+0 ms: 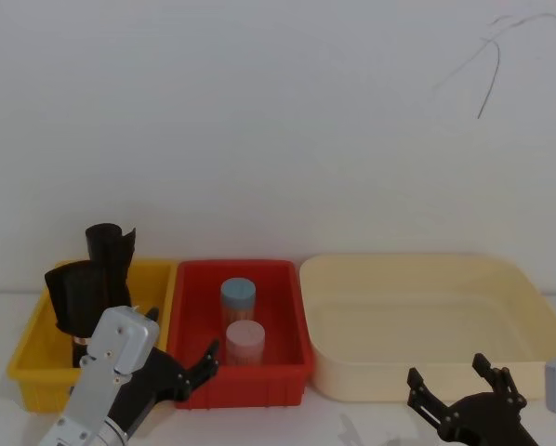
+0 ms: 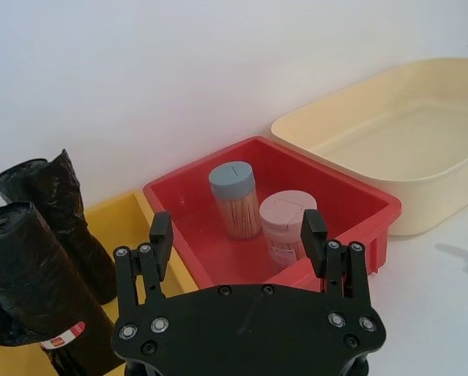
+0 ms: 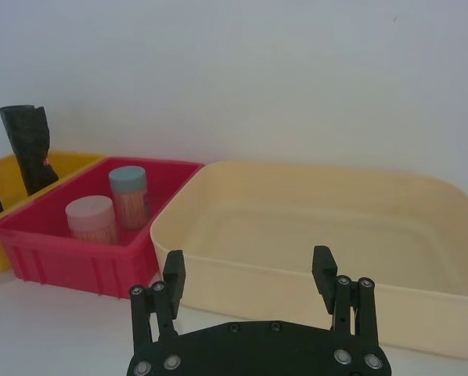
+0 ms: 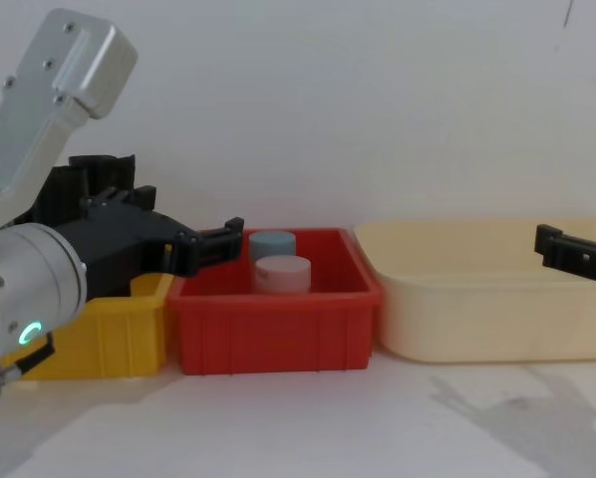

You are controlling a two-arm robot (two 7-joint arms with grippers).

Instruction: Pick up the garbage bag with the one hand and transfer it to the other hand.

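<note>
One red-and-white label (image 2: pixel 62 335), writing unreadable, bands the garbage bag (image 2: pixel 30 266)

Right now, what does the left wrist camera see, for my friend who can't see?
The open left gripper faces a yellow bin holding the labelled garbage bag and another black roll, a red bin with two jars, and a cream tub.

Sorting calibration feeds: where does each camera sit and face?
Head: above, looking down-forward at yellow bin, red bin, cream tub; left end effector and right end effector at bottom.
Chest: low, side-on across table; left arm large.
Left wrist: behind its end effector, facing garbage bag, red bin.
Right wrist: behind its end effector, facing cream tub.
Shared: both wrists see red bin's jars.
</note>
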